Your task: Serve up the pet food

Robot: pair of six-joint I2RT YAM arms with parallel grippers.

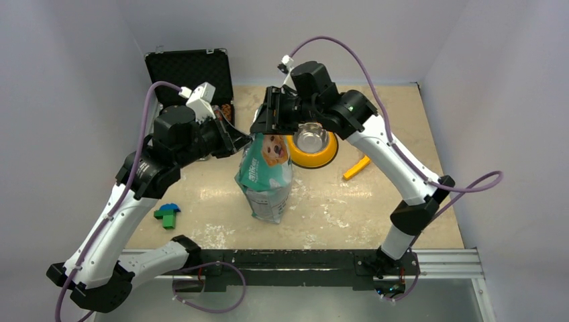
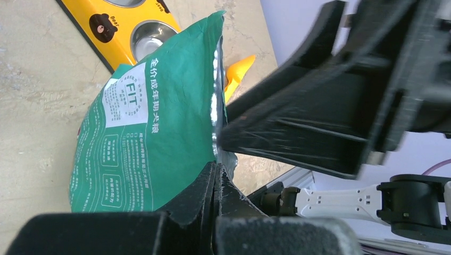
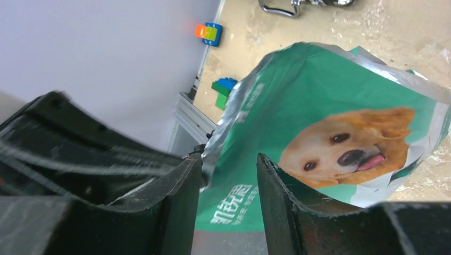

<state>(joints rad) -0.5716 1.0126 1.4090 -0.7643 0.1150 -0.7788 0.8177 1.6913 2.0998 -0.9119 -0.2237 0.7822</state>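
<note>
The teal-green dog-faced foil pouch (image 1: 266,181) is held upright on the surface (image 1: 376,201) by the left pincer (image 2: 215,170), clamped on its top seam. The right pincer (image 3: 228,164) stands parted beside it. The pet food is judged inside, unseen.

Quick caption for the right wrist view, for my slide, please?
Right pincer, jaws apart, beside the silvery top edge of the green dog-face pouch; toy blocks beyond.

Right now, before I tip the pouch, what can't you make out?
- Kibble: unseen in every view, inside the dog-face pouch.
- Pouch mouth: left wrist view, covered by the right gripper.
- Steel bowl: top view, partly under the right arm.
</note>
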